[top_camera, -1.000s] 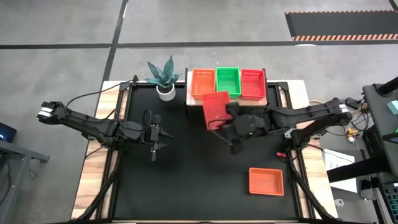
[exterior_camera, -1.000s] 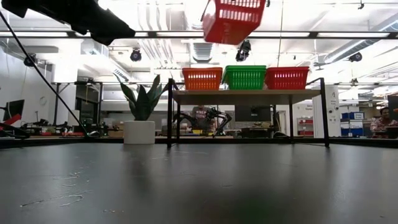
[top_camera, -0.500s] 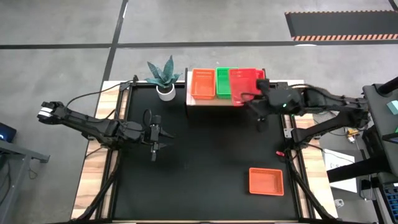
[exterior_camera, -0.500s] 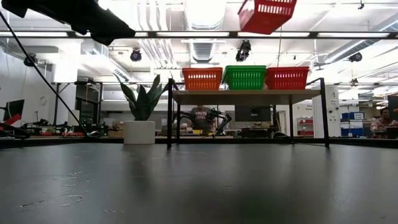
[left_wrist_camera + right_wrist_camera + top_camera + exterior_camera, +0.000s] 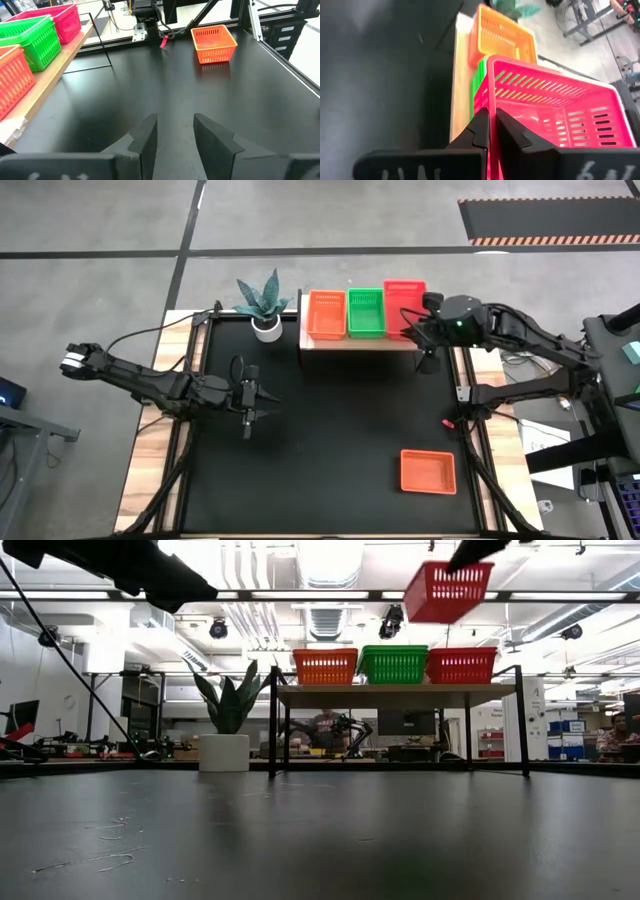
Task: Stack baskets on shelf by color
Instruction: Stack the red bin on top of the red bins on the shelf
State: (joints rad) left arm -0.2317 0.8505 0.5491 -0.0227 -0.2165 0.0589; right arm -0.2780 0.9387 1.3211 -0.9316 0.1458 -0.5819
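The pale-wood shelf stands at the table's far edge and carries an orange basket, a green basket and a red basket side by side. My right gripper is shut on another red basket, which hangs above the shelf's red one. A second orange basket rests on its base on the black mat, near right. My left gripper hovers open over the mat's left half, with nothing between its fingers. My right gripper pinches the red basket's side wall, the one facing the table's near edge. One finger is outside the wall and one inside. The fingers slant down from the table's right side. The basket hangs clear above the shelf, slightly tilted, open side up.
A potted plant stands on the table just left of the shelf. Black mat lies open between the shelf and the orange basket on the table. The shelf's black legs rise from the mat.
My right gripper has carried the red basket from over the table's middle toward the far right, to above the shelf's right end. The basket has stayed lifted clear, and the gripper has stayed shut on it.
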